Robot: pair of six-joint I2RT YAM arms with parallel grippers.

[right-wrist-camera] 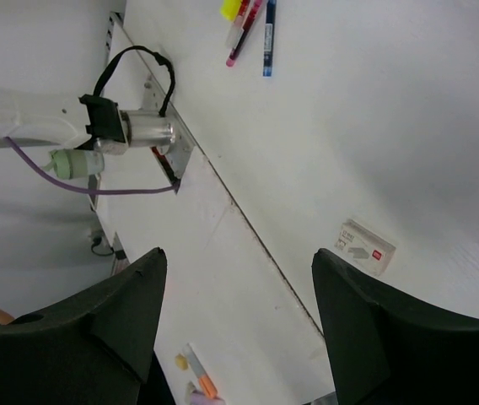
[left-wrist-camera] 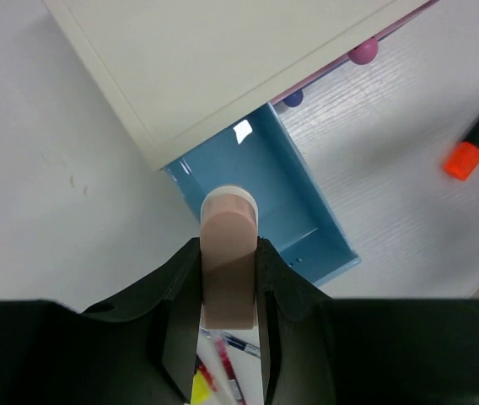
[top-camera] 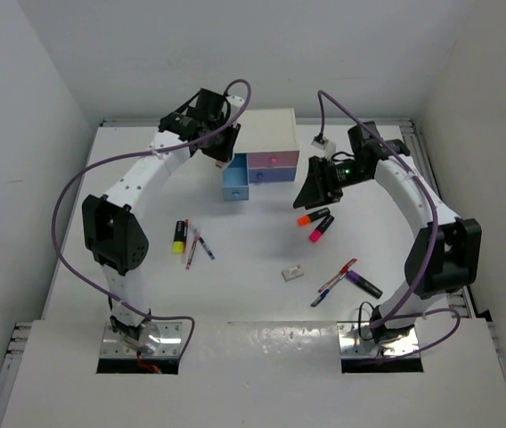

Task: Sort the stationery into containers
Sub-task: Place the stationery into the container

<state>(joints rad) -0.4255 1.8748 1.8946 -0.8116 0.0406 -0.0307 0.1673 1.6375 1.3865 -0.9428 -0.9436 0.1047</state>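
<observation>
While L fingers [left-wrist-camera: 180, 295] grip eraser [left-wrist-camera: 227, 270], drawer [left-wrist-camera: 300, 196] sits open.

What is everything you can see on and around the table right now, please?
cabinet: one, white, far middle of the table.
drawers: three; light-blue drawer pulled open, pink drawer and periwinkle drawer shut.
highlighters: four; yellow highlighter left, orange highlighter and pink highlighter centre-right, purple highlighter near right.
pens: four, red and blue; left pair by the yellow highlighter, right pair by the purple.
erasers: two; white eraser mid-table, pale eraser held.
left gripper: shut on the pale eraser, over the open drawer.
right gripper: open, empty, near the orange highlighter.
</observation>
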